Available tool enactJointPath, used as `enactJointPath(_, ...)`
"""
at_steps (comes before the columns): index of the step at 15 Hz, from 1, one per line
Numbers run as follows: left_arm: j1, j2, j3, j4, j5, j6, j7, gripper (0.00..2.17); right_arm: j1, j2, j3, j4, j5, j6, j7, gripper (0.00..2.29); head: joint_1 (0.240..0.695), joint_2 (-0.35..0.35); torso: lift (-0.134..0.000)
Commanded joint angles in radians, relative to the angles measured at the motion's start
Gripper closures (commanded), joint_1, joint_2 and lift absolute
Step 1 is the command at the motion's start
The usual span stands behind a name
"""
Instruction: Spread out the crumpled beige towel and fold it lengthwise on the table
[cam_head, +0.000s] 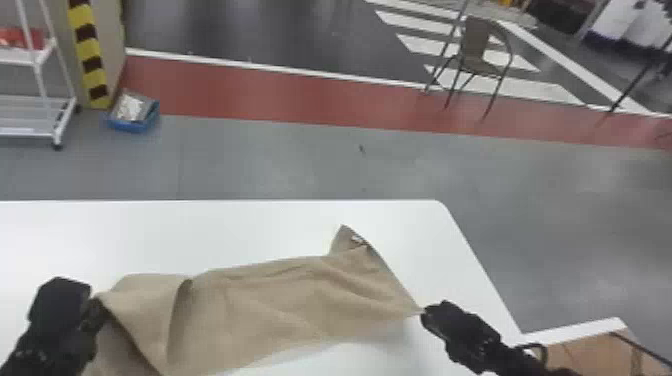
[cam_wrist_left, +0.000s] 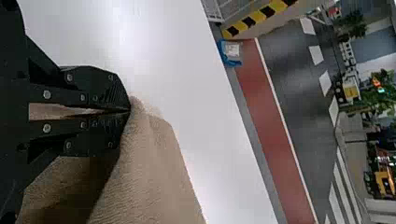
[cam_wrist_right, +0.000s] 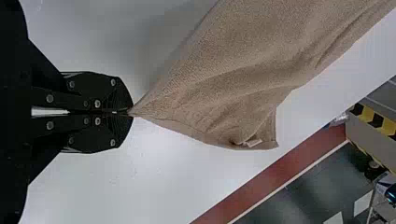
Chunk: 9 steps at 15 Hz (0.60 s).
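Observation:
The beige towel (cam_head: 280, 300) stretches between both grippers over the white table, creased, with its left part folded over and a tagged corner pointing to the table's far side. At its left end, my left gripper (cam_head: 97, 305) holds an edge. In the left wrist view, the left gripper (cam_wrist_left: 130, 111) is shut on the towel (cam_wrist_left: 149, 172), which hangs in a fold from the tips. My right gripper (cam_head: 425, 315) pinches the near right corner. In the right wrist view, the right gripper (cam_wrist_right: 130, 113) is shut on that corner of the towel (cam_wrist_right: 243, 84), pulled to a point.
The white table (cam_head: 200, 230) has its far edge beyond the towel and its right edge slanting past the right gripper. A brown box (cam_head: 590, 352) stands at the lower right. On the floor behind are a blue tray (cam_head: 132, 122), a white rack (cam_head: 30, 115) and a chair (cam_head: 480, 55).

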Motion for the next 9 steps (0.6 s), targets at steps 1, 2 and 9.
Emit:
enactJointPath(1, 0.013, 0.0, 0.089, -0.003, 0.007, 0.023, -0.006, 1.74, 0.001, -0.002, -0.003, 0.002, -0.005, -0.001, 0.0, 1.11, 0.695, -0.268, 0.0)
enactJointPath(2, 0.018, 0.0, 0.116, -0.007, 0.012, 0.029, -0.014, 1.73, -0.001, -0.002, -0.003, 0.002, -0.005, -0.001, 0.0, 1.11, 0.695, -0.246, 0.0)
enactJointPath(9, 0.17, -0.012, 0.106, -0.316, 0.035, 0.047, 0.017, 0.03, -0.002, -0.002, 0.003, 0.011, -0.008, -0.001, 0.0, 1.11, 0.695, -0.151, 0.0)
